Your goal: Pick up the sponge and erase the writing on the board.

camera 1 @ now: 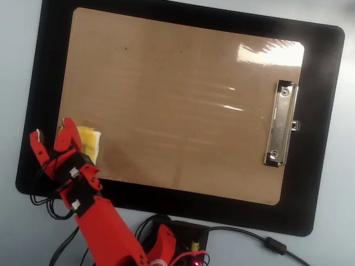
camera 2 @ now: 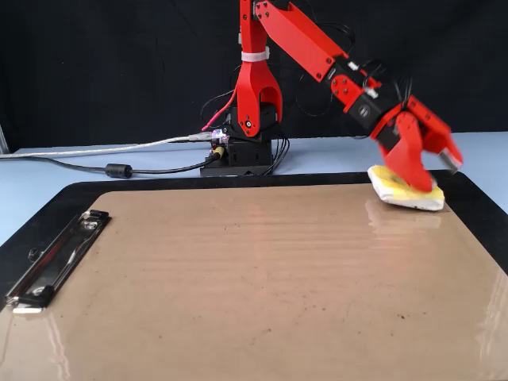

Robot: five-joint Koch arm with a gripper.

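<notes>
Pale bench, black mat [camera 1: 195, 15]: I log the board [camera 1: 176, 99], the sponge [camera 2: 405, 193] at its corner, gripper [camera 1: 49, 139] spread wide beside it.

Bright, even light; white glare streaks the glossy board [camera 1: 168, 105] near its clip [camera 1: 280, 124], and only the overhead view stays sharp.

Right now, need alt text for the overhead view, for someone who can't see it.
A red robot arm reaches from the bottom edge, its gripper open at the lower-left corner of a tan clipboard board; one finger overlaps a yellow sponge lying there. The board rests on a black mat, metal clip at right, with no writing visible.
</notes>
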